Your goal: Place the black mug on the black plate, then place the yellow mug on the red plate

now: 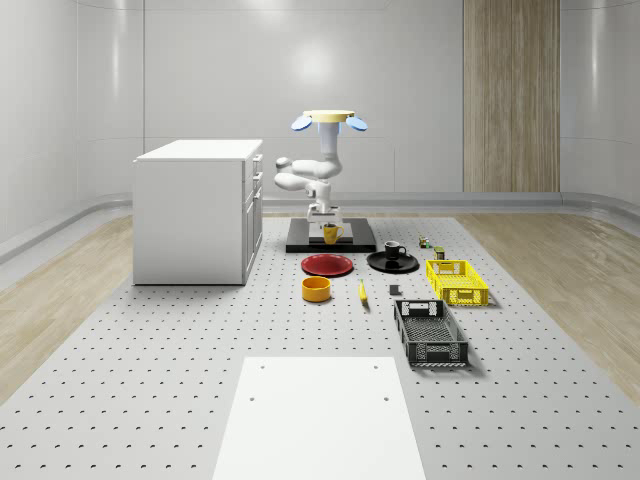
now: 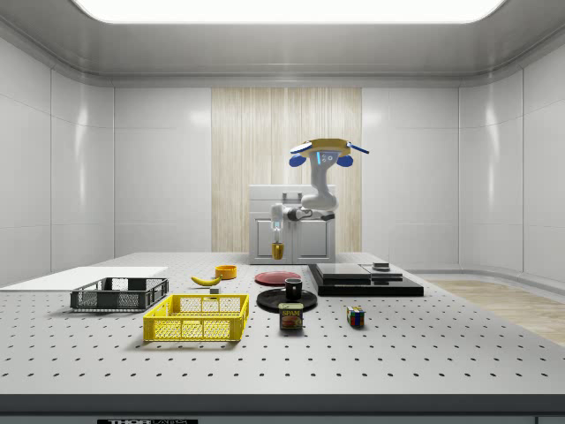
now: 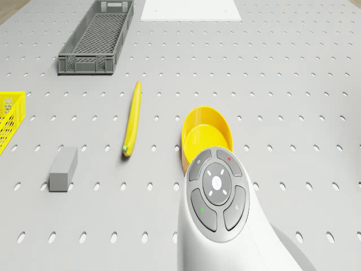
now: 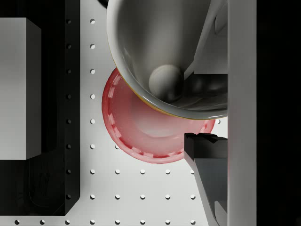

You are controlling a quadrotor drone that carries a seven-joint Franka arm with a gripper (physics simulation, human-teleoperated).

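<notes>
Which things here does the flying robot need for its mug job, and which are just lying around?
Needed: yellow mug held in the gripper of the hovering drone, red plate, black mug already sitting on the black plate.

Lying around: banana, yellow bowl, yellow basket, grey basket, can, cube, cabinet.

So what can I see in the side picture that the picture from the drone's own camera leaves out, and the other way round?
Side view alone: the drone hovering, its pincer holding the yellow mug above the table, the black mug standing on the black plate, and the red plate. Drone view alone: nothing. Both: a small grey block, the banana, yellow bowl, grey crate and yellow crate.
</notes>
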